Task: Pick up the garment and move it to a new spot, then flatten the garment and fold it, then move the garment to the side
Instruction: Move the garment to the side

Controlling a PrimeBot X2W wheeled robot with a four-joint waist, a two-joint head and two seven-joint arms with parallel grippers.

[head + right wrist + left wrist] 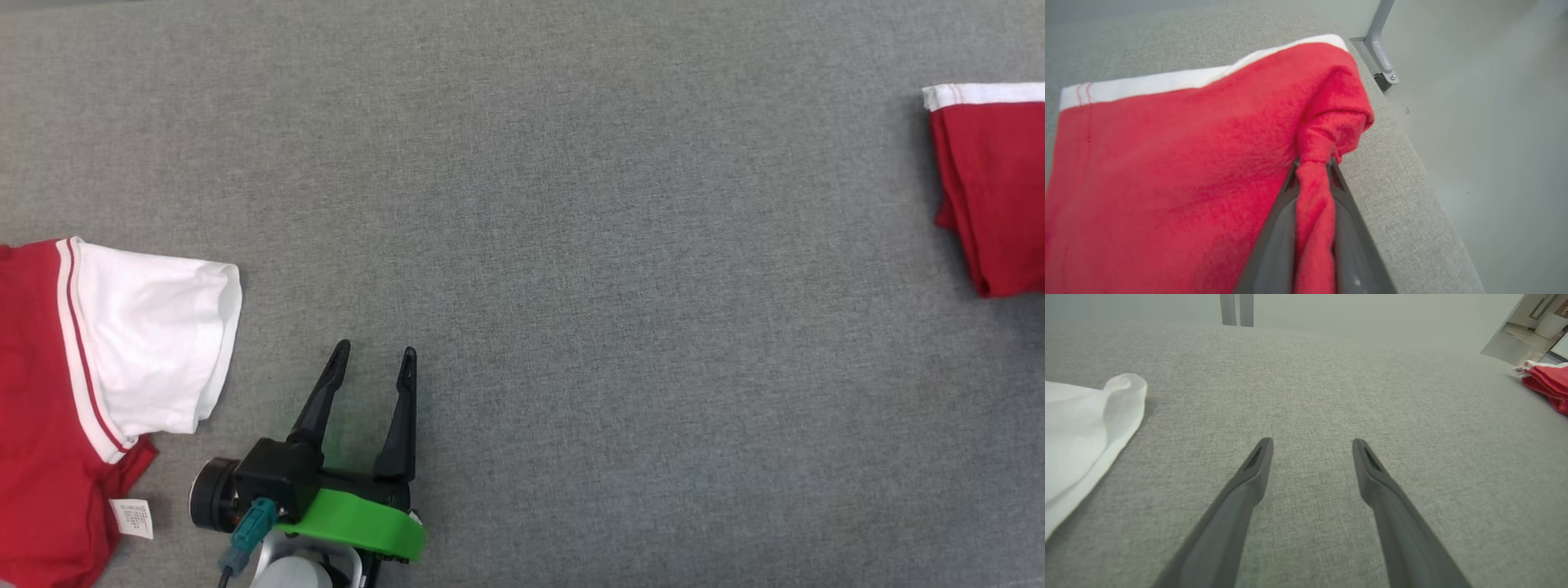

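Right gripper: we are pinching a bunched corner of the folded red garment between fingers drawn almost together. The garment, white-banded along one edge, is lying at the right edge of the grey cloth-covered table. Left gripper: we are holding the fingers spread above the table. Just to its left, a second red shirt is lying with its white sleeve nearest. Its care label is showing print too small to read.

Grey fabric-covered table; red shirt with white sleeve lying at the table's left side, care label exposed; folded red garment, white-trimmed, at the table's right edge, well apart.
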